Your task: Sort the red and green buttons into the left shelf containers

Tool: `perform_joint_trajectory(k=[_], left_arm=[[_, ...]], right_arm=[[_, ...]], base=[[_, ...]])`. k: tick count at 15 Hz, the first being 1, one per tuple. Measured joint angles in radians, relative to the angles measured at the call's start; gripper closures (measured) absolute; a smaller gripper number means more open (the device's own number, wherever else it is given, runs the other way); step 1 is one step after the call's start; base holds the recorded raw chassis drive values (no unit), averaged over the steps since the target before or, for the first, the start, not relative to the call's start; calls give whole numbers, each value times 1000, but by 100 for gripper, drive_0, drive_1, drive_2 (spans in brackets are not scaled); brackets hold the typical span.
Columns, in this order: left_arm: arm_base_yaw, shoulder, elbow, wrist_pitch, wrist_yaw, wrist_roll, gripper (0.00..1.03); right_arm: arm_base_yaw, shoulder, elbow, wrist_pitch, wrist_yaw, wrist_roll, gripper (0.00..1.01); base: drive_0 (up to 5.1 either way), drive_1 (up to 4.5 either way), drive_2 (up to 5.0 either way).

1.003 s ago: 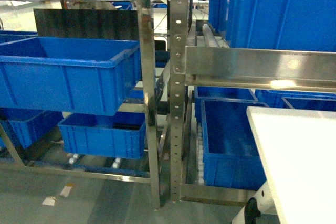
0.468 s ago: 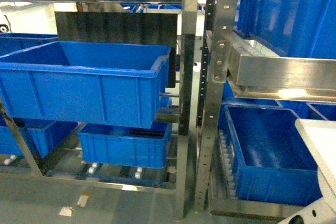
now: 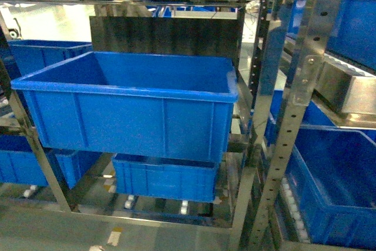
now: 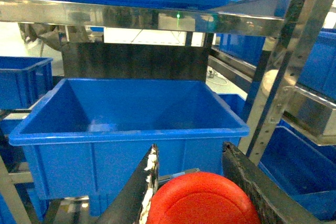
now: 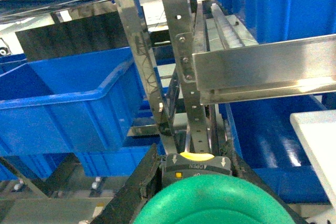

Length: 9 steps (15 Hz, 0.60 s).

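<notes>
End effectors are absent from the head view, where a large deep bright-blue plastic bin (image 3: 126,113) sits on the left steel shelf (image 3: 35,145), open-topped for dropping. Left wrist view: the left end effector (image 4: 202,192) clamps the round red-capped button (image 4: 202,205) facing that bin's near rim. Right wrist view: the right end effector (image 5: 197,192) grips the green-capped button (image 5: 210,203), carried ready.

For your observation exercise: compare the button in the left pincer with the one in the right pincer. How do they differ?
The red button has a red cap and sits in the left pincer; the green button has a green cap and sits in the right pincer. The green one shows a yellow-marked body; the red one shows none. Both are round-capped and gripped between dark fingers.
</notes>
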Motion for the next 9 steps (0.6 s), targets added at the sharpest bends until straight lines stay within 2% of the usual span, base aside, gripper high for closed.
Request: perform_joint_trajectory(k=[9], left_arm=[[0, 0, 0, 0, 0, 0, 72]], right_arm=[[0, 0, 0, 1, 0, 0, 73]], base=[[-437, 422, 22]])
